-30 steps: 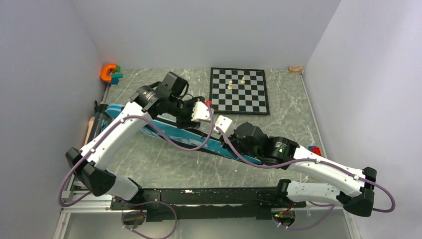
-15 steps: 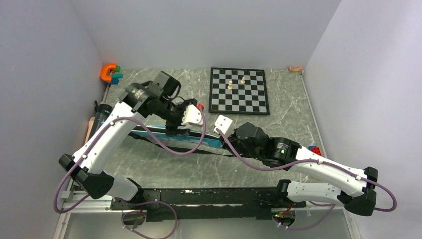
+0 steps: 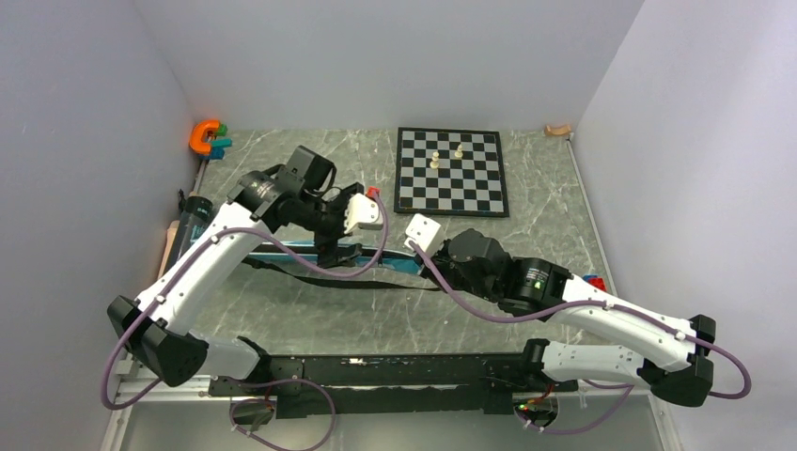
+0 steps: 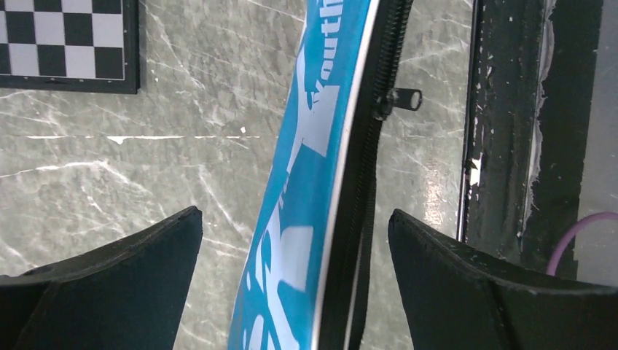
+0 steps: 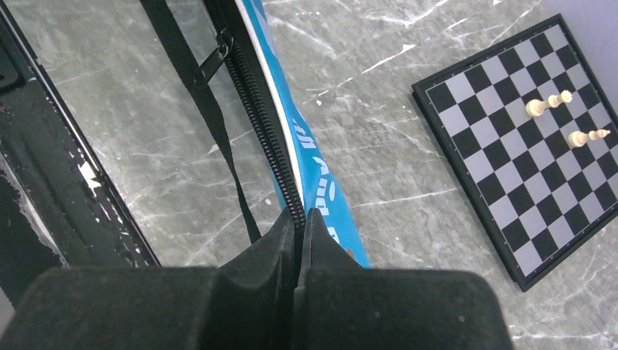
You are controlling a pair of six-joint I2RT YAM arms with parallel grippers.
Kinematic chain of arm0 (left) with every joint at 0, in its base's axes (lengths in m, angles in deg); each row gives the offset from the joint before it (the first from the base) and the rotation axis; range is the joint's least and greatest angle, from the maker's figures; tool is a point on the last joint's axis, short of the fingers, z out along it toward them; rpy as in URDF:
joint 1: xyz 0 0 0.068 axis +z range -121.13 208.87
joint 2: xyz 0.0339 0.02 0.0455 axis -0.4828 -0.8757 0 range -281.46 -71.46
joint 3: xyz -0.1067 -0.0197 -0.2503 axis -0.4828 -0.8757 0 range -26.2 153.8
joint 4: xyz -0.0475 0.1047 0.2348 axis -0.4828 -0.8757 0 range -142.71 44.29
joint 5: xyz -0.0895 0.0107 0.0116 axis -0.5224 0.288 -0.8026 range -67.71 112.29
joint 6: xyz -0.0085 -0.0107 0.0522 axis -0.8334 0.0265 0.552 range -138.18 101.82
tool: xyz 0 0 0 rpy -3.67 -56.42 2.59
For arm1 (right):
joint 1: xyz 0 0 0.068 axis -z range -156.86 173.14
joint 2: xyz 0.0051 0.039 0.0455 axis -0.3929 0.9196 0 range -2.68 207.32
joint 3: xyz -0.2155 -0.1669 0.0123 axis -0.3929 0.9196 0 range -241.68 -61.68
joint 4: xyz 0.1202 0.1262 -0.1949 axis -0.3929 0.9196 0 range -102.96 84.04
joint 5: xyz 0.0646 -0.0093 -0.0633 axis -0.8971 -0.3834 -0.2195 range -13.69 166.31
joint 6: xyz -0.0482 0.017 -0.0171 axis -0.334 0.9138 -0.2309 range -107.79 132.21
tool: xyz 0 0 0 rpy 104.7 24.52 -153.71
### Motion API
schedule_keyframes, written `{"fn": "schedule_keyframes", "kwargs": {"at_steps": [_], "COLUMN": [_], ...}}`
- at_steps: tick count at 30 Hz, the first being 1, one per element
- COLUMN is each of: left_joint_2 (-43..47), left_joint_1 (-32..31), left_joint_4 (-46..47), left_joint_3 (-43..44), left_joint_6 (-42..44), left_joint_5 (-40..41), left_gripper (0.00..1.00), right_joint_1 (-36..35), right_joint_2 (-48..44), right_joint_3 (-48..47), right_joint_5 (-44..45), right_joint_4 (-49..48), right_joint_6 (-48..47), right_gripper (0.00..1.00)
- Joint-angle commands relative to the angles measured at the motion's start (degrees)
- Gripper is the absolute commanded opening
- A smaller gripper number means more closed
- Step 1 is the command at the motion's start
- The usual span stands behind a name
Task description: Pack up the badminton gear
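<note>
Racket bag (image 4: 313,146), blue with white lettering, was held up by its right-hand end over the marble table (image 3: 310,310) in front of both arms. Its black strap (image 5: 221,157) trailed along the near side. The right gripper (image 5: 299,216) was clenched on the bag's zipper edge at the right-hand end, its fingers pressed together with the zipper teeth running out from between them. The left gripper (image 4: 295,219) hung over the bag further left. Its fingers (image 4: 109,270) were spread wide on either side of the blue panel, apart from it, and a zipper pull (image 4: 408,97) stuck out just beyond. Further back sat the chessboard (image 3: 451,171) with two pale pieces (image 3: 434,162), apart from the bag. An orange clamp (image 3: 204,136) lay in the far left corner.
</note>
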State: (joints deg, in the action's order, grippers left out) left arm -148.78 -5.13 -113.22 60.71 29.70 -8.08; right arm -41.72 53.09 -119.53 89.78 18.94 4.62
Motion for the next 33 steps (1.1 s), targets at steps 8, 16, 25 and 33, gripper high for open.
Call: {"fn": "schedule_keyframes", "kwargs": {"at_steps": [8,16,25,33], "left_joint_2": [6.05,3.59,4.57,9.06], "left_joint_1": [-1.4,-3.53,-7.06,-8.94], "left_joint_4": [17.26,13.65,14.2,18.81], "left_joint_3": [-9.89,-9.08,-10.67,-16.55], "left_joint_6": [-2.51,0.45,3.05,4.35], "left_joint_5": [-2.96,-3.12,1.44,7.39], "left_gripper": [0.98,0.67,0.67,0.19], "right_joint_1": [-1.2,-1.36,-1.45,-0.2], "right_joint_2": [-1.79,-1.37,-0.53,-0.71], "right_joint_3": [-4.91,-5.68,-5.84,-5.23], "right_joint_5": [1.84,1.63,0.9,1.77], "right_joint_4": [-6.99,-6.86,-6.92,-7.36], "right_joint_6": [-0.75,-0.8,0.65,3.52], "right_gripper": [0.0,0.0,0.0,0.0]}}
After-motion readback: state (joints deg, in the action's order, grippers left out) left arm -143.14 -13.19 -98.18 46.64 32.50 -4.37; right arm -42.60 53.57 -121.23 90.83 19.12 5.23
